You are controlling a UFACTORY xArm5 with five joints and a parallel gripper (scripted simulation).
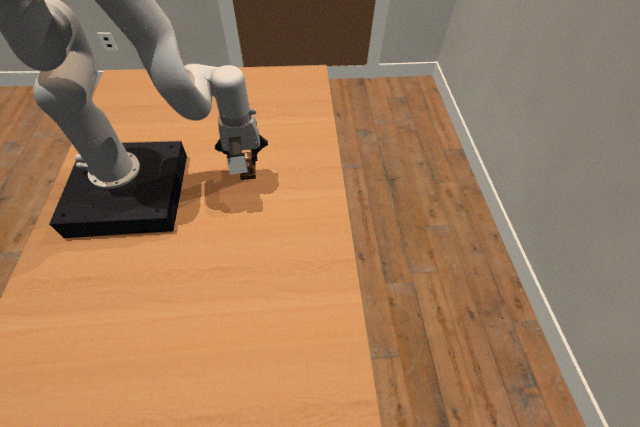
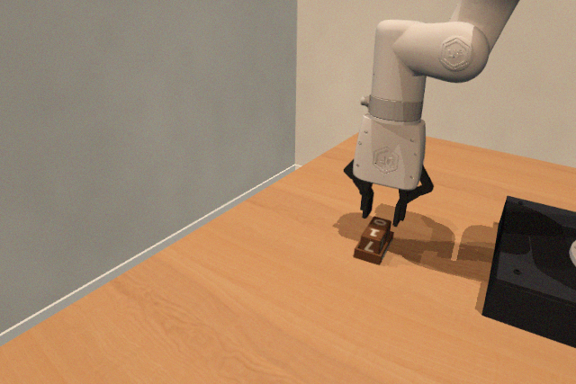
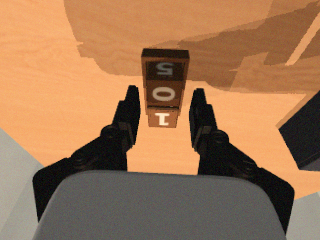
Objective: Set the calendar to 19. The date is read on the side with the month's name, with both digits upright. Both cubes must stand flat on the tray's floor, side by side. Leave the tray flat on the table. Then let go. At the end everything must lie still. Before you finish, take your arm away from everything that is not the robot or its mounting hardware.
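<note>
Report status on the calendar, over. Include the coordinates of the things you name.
Fingers (image 2: pixel 382 221) parted, holding nothing. Tray (image 2: pixel 367 256) (image 3: pixel 165 54) on table, digits 1 and 0 showing in both close views. Month side unseen; reading unconfirmed.

Pale rounded arm (image 1: pixel 139 19) (image 2: pixel 432 49), hexagonal badges, black-fingered tool (image 1: pixel 239 135) (image 2: pixel 382 220) (image 3: pixel 165 99).

We hold our arm (image 1: pixel 160 60) (image 2: pixel 492 8) raised from its base, bent at the elbow and reaching out over the table, the last stretch dropping steeply. Our wrist (image 1: pixel 231 94) (image 2: pixel 398 77) points down, its grey collar just above the pale body of the pincer (image 1: pixel 248 156) (image 2: pixel 380 220) (image 3: pixel 166 92). Below that, our two black fingers (image 2: pixel 366 203) stand apart, partway open, roughly parallel, with nothing gripped between them. Their tips hang above the table.
</note>
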